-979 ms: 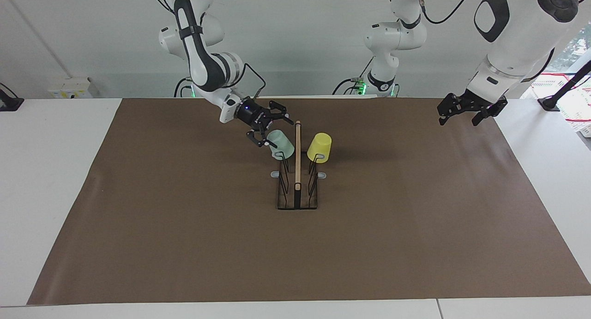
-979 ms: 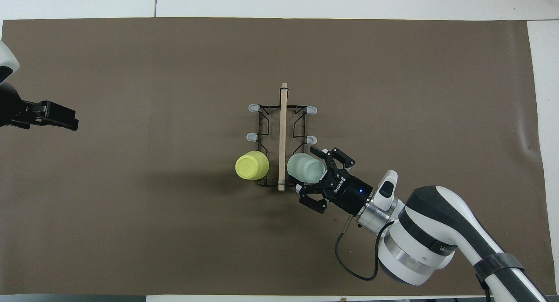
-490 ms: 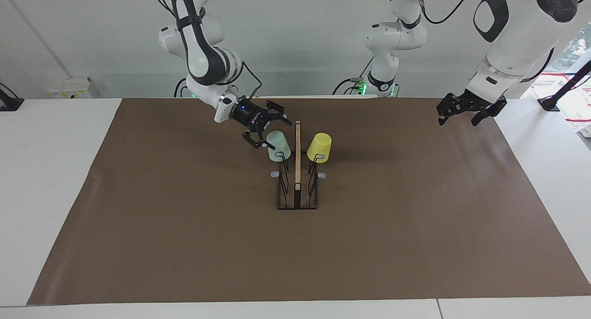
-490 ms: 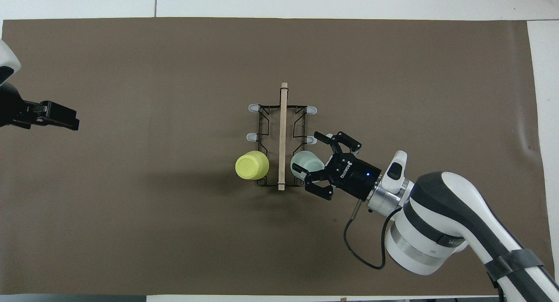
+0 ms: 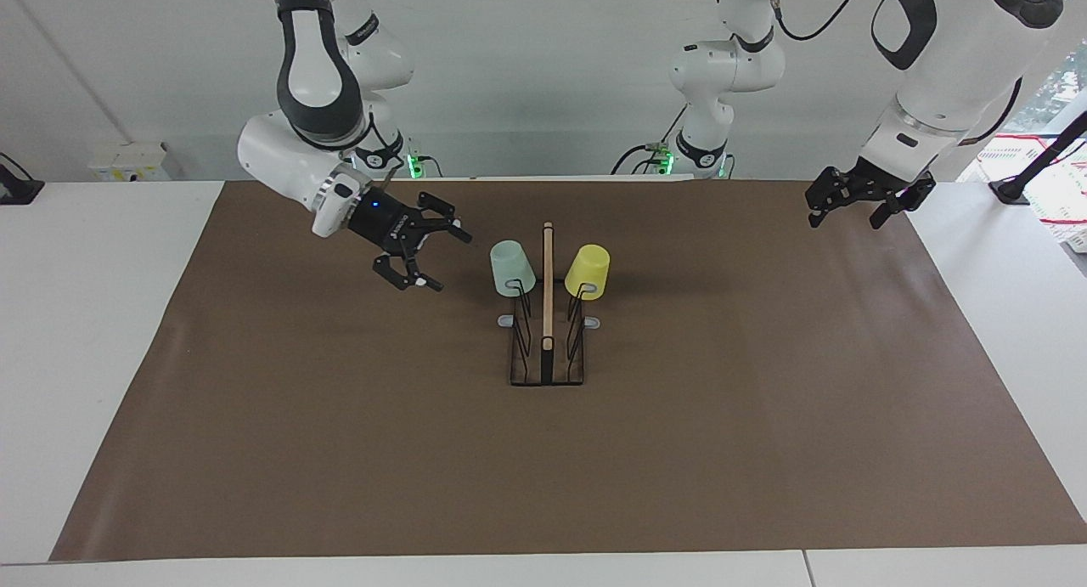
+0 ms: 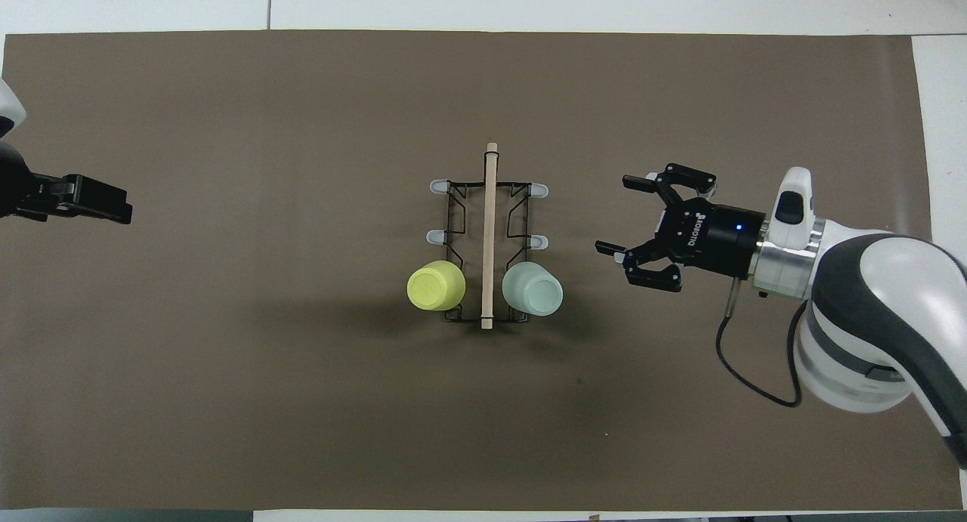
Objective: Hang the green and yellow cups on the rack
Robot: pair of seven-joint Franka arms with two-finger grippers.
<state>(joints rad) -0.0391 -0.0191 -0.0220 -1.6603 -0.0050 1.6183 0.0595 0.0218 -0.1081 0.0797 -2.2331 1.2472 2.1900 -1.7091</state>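
The black wire rack with light wooden top bar (image 5: pixel 547 315) (image 6: pixel 487 235) stands mid-mat, its bar running twelve to six in the overhead view; the pale mint-green plastic tumbler (image 5: pixel 512 268) (image 6: pixel 532 288) hangs mouth-down on the prong at its four o'clock; the bright yellow tumbler (image 5: pixel 588 271) (image 6: pixel 436 285) likewise at eight o'clock.

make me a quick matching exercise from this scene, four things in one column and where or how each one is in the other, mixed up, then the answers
Things:
1. green cup
2. yellow cup
3. right claw
4. left claw

Places or states:
A. open, over the brown mat beside the rack, holding nothing
B. upside down on a rack prong, on the left arm's side of the wooden bar
C. waiting at the left arm's end of the mat
D. upside down on a rack prong, on the right arm's side of the wooden bar

Pairs: 1-D, 2-B, 3-A, 4-C
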